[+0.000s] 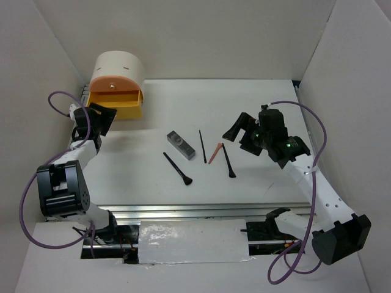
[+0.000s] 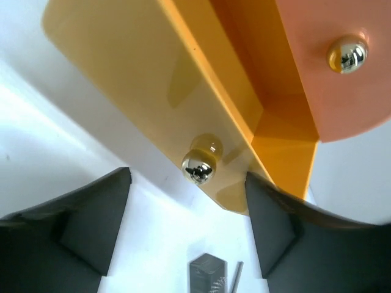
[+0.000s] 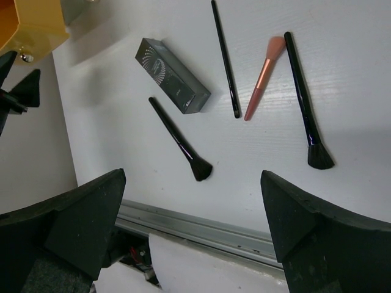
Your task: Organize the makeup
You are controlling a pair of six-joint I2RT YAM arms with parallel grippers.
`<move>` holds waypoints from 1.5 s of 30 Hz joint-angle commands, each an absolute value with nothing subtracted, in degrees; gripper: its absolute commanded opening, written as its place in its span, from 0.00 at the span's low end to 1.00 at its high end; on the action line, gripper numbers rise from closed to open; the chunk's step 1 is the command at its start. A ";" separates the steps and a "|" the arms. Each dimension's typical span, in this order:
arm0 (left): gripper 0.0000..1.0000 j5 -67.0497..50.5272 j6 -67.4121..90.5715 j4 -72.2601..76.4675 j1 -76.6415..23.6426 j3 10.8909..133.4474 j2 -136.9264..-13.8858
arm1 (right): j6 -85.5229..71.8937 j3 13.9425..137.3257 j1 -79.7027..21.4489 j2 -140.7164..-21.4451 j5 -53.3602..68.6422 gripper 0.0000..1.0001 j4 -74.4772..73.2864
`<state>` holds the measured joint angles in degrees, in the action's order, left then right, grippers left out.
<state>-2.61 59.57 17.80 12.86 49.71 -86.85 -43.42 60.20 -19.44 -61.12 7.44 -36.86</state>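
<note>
Open drawer [image 1: 115, 105] just ahead of L tool [image 2: 188, 183]; free room btwn it & grey case [image 1: 181, 145].

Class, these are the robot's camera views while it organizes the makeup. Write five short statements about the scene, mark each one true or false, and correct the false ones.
1. The grey case lies on the table, outside the drawer box. True.
2. The right gripper holds the grey case. False: it is open and empty, and the case lies free on the table.
3. One drawer of the drawer box is pulled out. True.
4. The coral brush lies in that drawer. False: it lies on the table between a thin black stick and a black brush.
5. The left gripper clamps the drawer's knob. False: its fingers stand apart, clear of the knob.
</note>
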 commanded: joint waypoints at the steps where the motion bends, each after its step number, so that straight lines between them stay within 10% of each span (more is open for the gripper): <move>1: 0.93 -1.14 58.80 16.80 13.36 49.74 -82.89 | -43.24 59.50 -19.16 -59.59 8.17 1.00 -35.24; 12: 1.00 24.62 53.09 -23.52 -4.62 74.30 -80.24 | -43.86 59.15 -19.16 -59.06 7.91 1.00 -34.72; 26: 0.99 31.39 67.58 -72.05 -36.30 126.87 -121.97 | -45.44 62.41 -18.81 -57.57 -0.27 1.00 -39.29; 45: 0.99 25.40 72.94 -60.91 -34.89 114.17 -127.79 | -43.51 55.90 -18.28 -53.44 6.85 1.00 -37.53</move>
<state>26.39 70.67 -62.63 -35.57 115.39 -127.13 -44.88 55.72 -18.37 -53.08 5.50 -39.07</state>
